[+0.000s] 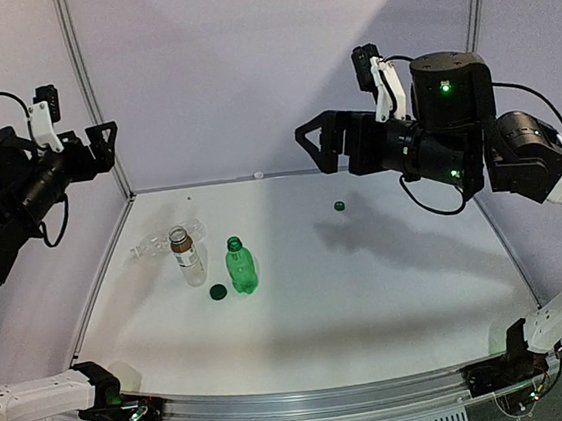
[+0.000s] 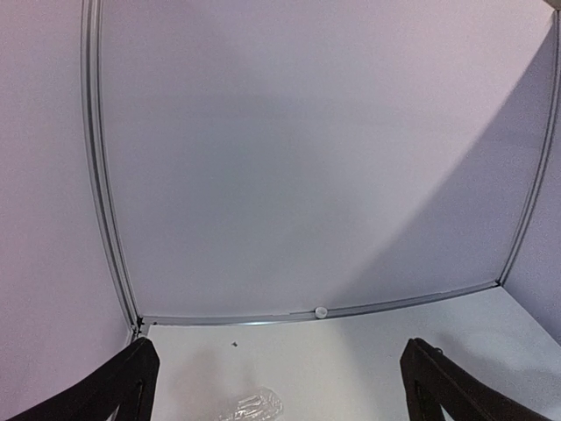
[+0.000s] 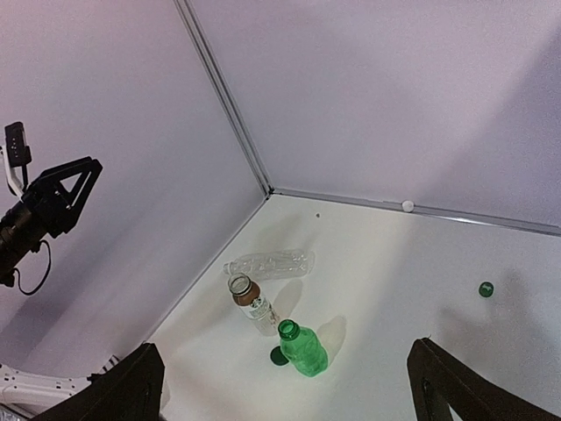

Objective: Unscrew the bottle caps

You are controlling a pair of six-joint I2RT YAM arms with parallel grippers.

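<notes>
Three bottles sit at the table's left. The clear ribbed one [image 1: 168,239] [image 3: 267,263] lies on its side; its end [image 2: 252,408] shows in the left wrist view. The labelled bottle [image 1: 188,258] [image 3: 252,304] and the green bottle [image 1: 241,267] [image 3: 305,351] stand upright with open mouths. One dark green cap [image 1: 218,291] [image 3: 278,356] lies against the green bottle's base. Another dark green cap [image 1: 340,205] [image 3: 486,288] lies alone at the centre back. A white cap [image 1: 258,176] [image 2: 322,311] [image 3: 408,206] rests by the back rail. My left gripper [image 1: 106,148] [image 2: 280,386] and right gripper [image 1: 313,147] [image 3: 285,386] hang high, open and empty.
Pale walls enclose the white table [image 1: 390,289] on the back and both sides, with a metal rail [image 2: 394,304] along the back wall's foot. Both arm bases sit at the near edge. A small dark speck [image 2: 235,344] lies near the back left corner.
</notes>
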